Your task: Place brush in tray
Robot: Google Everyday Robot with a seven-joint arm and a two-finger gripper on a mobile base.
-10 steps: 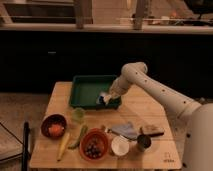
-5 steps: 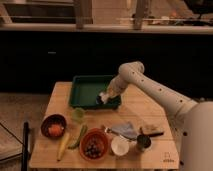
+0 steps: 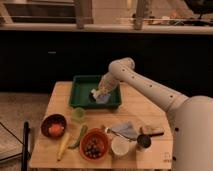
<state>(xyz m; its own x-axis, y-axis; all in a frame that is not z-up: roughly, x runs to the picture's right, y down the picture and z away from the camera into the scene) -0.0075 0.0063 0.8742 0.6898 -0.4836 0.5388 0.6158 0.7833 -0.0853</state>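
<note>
The dark green tray lies at the back of the wooden table. My gripper hangs over the tray's right half, reaching in from the right on the white arm. A grey-blue brush head shows at the gripper's tip, just above the tray floor; the slim handle is hidden by the hand. Whether the brush rests on the tray or is still held I cannot tell.
In front of the tray stand a dark red bowl, an orange bowl with dark fruit, a small green cup, a banana, a white cup, a dark cup, a blue cloth and a black-handled utensil.
The arm has swung slightly left, bringing the gripper and the brush head deeper over the tray.
</note>
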